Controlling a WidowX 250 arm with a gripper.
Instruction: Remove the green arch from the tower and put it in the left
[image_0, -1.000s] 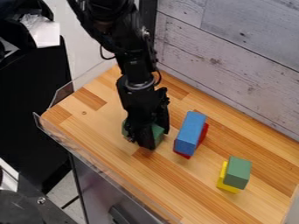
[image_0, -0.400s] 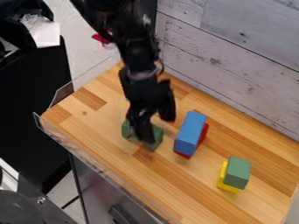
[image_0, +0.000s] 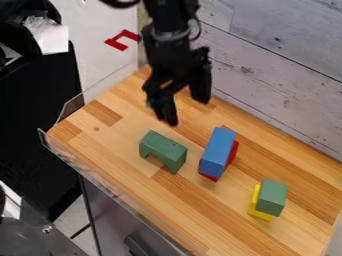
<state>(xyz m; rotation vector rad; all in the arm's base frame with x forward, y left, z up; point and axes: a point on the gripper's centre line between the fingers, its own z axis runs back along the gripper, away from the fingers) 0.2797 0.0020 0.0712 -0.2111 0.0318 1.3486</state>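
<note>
A green block (image_0: 272, 196) tops a yellow block (image_0: 259, 214). The green arch (image_0: 164, 147) stands on the tabletop (image_0: 110, 142), placed leftward as asked; what may be a red arch (image_0: 233, 152) supports the blue block (image_0: 218, 152). Beyond, the gripper (image_0: 188, 111) hangs spread, empty.

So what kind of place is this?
Likely a robotics lab or test bench: a black robot arm over a wooden work surface with a clear plastic edge guard, plus toy blocks, including a green arch.

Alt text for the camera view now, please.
A green arch stands on the wooden tabletop, the open black gripper hanging clear of it. Right of the arch: blue block on red block, then green block on yellow block.
</note>
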